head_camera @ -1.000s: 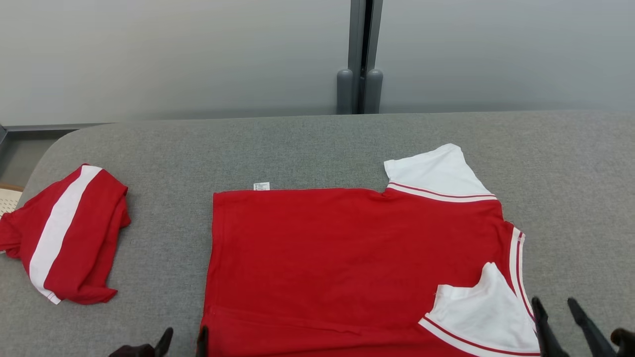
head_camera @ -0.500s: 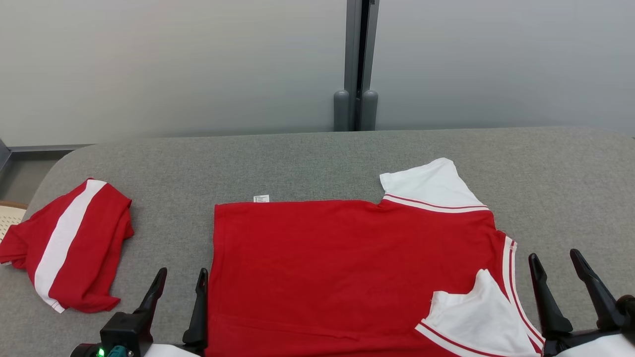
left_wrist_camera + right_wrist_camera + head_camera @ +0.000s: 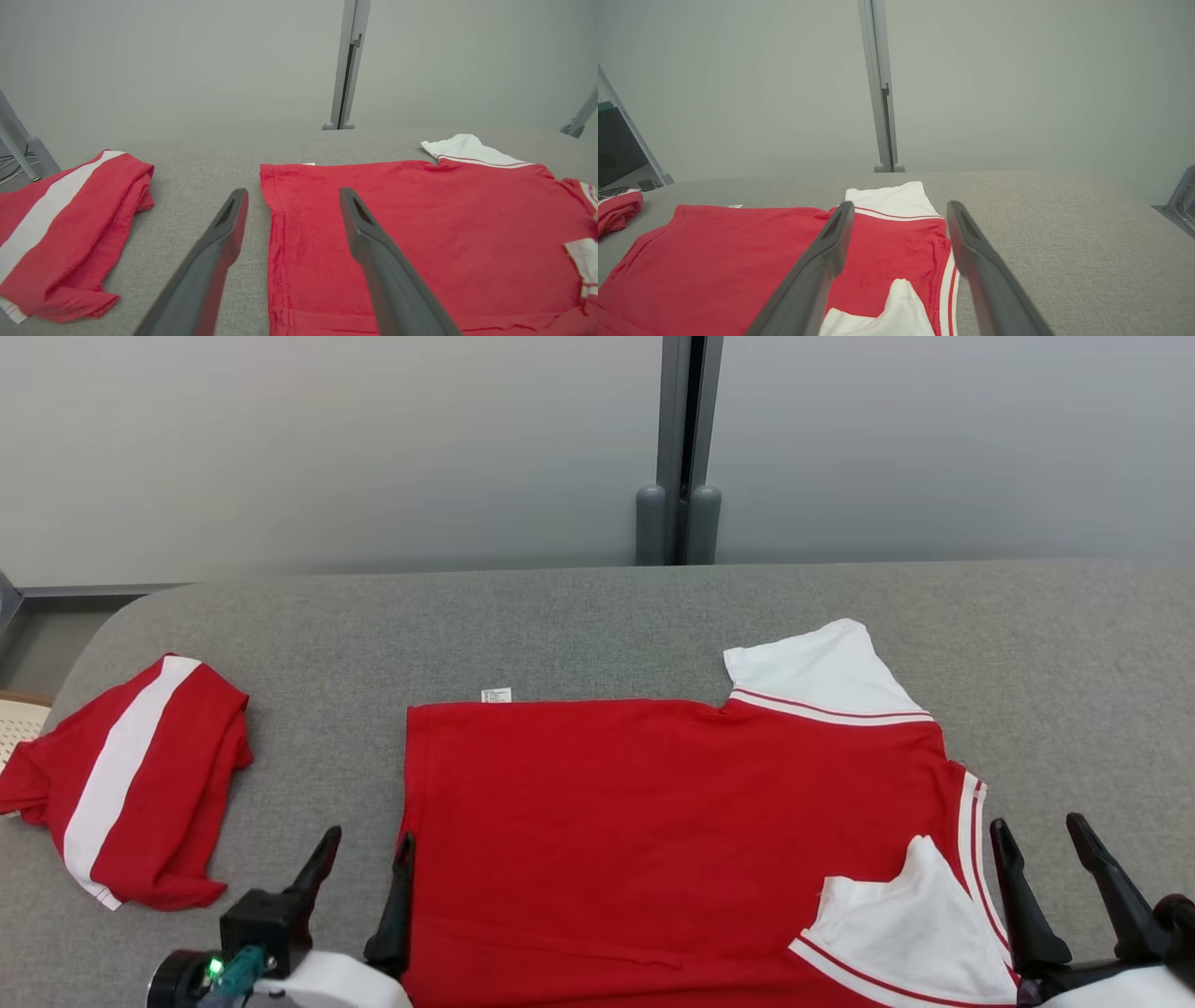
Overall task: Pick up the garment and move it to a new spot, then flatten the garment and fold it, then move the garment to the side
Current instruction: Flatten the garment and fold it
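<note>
Grey surface: garment flat; left end effector, right end effector spread, empty.

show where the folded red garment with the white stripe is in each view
Head view: folded garment at the left on the grey surface, left of the spread shirt.
Left wrist view: the garment at lower left, left of the shirt.
Right wrist view: a red bit of it at the far left edge.
Shared landmark: the grey post at the back wall.
</note>
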Controlling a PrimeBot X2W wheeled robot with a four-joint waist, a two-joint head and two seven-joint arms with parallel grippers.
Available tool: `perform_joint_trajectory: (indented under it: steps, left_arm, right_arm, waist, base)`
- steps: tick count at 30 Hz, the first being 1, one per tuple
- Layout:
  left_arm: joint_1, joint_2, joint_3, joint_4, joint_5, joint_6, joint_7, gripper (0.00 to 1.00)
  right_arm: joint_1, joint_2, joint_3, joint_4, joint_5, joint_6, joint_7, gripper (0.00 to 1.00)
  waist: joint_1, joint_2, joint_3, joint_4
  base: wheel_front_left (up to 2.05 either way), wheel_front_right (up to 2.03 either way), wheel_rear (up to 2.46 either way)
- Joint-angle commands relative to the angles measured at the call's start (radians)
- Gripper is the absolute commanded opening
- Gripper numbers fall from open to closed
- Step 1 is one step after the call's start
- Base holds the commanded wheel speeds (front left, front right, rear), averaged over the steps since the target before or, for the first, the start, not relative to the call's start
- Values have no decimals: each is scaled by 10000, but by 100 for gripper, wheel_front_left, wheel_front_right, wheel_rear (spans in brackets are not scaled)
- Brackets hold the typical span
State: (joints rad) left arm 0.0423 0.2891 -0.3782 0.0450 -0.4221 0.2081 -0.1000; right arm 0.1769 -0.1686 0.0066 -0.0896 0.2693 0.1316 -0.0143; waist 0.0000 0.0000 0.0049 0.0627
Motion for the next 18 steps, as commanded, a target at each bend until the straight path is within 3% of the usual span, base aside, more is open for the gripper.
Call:
perform_joint_trajectory:
  steps: [1, 8, 18]
  left_arm:
    - [-716, -56, 36, 272, -137, -232, -4, 100]
    - [-3177, -497, 5, 2497, -501, -1048, 275, 100]
    - [-6396, -969, 698, 7643, -1587, -2084, 450, 100]
  right_arm:
    - [-249, 7, -17, -111, 12, -17, -58, 100]
    - [-955, 87, 80, -123, -73, -17, -164, 100]
    - [-1903, 158, 649, 558, -14, -17, -552, 100]
  waist:
    - [0, 0, 490, -34]
    - [0, 0, 1736, -286]
    - [0, 0, 2581, -945]
  base:
    - [0, 0, 0]
    - [0, 0, 0]
    - [0, 0, 0]
